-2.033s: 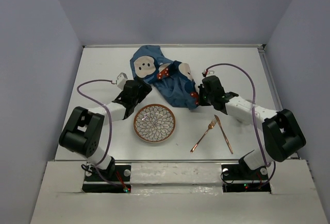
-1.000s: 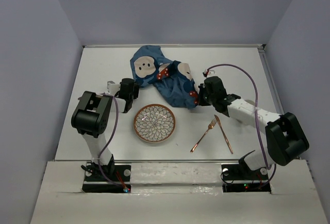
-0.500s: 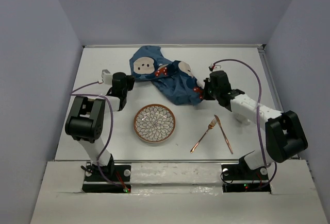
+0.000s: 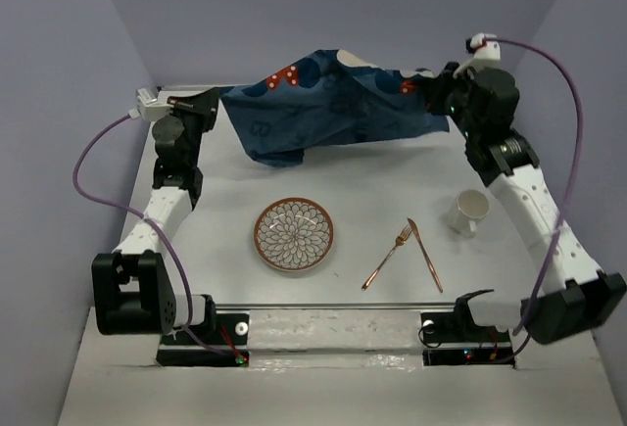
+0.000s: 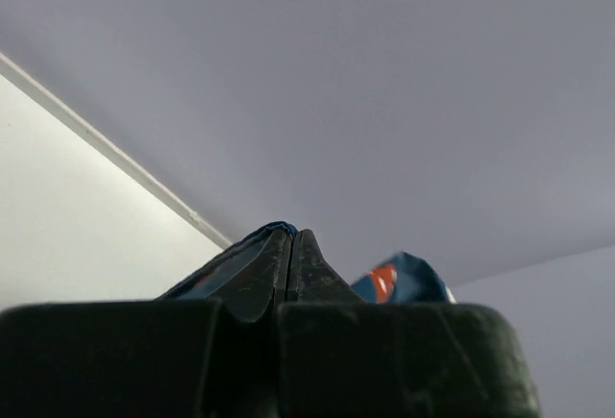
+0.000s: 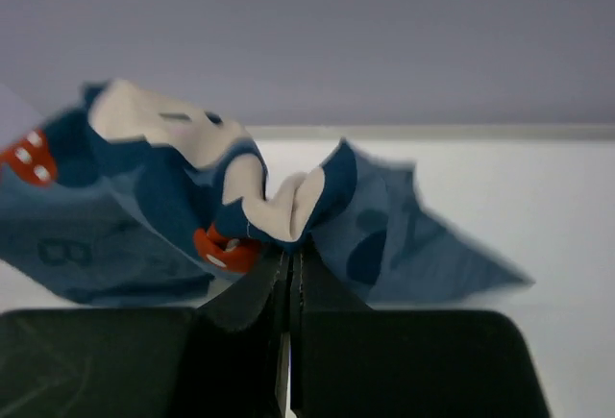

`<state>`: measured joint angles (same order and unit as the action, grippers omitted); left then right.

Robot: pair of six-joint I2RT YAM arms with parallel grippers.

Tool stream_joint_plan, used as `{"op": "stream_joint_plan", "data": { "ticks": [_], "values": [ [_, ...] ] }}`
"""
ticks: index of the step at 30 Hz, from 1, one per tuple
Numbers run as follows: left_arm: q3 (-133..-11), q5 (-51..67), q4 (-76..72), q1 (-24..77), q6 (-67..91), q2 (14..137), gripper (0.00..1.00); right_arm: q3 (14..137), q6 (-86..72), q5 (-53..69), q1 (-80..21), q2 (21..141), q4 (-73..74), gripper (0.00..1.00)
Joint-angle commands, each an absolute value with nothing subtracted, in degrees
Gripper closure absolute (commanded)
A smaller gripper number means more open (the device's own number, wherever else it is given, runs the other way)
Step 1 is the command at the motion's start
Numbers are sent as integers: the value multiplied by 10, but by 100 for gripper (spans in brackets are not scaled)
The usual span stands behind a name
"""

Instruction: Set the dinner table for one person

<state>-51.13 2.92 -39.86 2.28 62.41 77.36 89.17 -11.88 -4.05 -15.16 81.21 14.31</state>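
The dark blue cloth mat (image 4: 323, 103) with pale cartoon faces hangs in the air, stretched between my two grippers over the far part of the white dinner table (image 4: 372, 176). My left gripper (image 4: 211, 105) is shut on its left corner; the left wrist view shows a blue edge of the cloth (image 5: 274, 229) at the shut gripper (image 5: 291, 235). At the far right, my right gripper (image 4: 426, 88) pinches the other corner. In the right wrist view a bunched fold of the cloth (image 6: 279, 202) sits just above the shut gripper (image 6: 291, 245). The cloth's lower left part sags toward the table.
A patterned plate (image 4: 294, 234) lies at the near middle. A copper fork (image 4: 387, 259) and knife (image 4: 424, 255) lie to its right, crossing at their tips. A white mug (image 4: 470, 213) stands further right, below the right arm. Grey walls enclose the table.
Both arms have risen and moved apart toward the far corners, lifting the crumpled cloth off the table and spreading it. The mug now shows where the right arm was.
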Motion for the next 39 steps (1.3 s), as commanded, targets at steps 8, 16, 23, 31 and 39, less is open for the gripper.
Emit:
{"op": "stream_joint_plan", "data": {
  "ticks": [8, 16, 23, 31, 39],
  "values": [
    [-325, 109, -450, -32, 624, 693, 100, 501, -253, 26, -155, 669, 120, 23],
    [-261, 124, -477, -33, 625, 643, 100, 440, -295, 33, -161, 660, 133, 26],
    [-236, 121, -480, -33, 618, 591, 100, 411, -318, -18, -209, 680, 146, 43],
    [-214, 123, -488, -33, 621, 542, 100, 458, -330, -156, -315, 764, 214, 53],
    [-207, 126, -488, -32, 622, 513, 100, 456, -372, -204, -316, 795, 223, 40]
  ]
}}
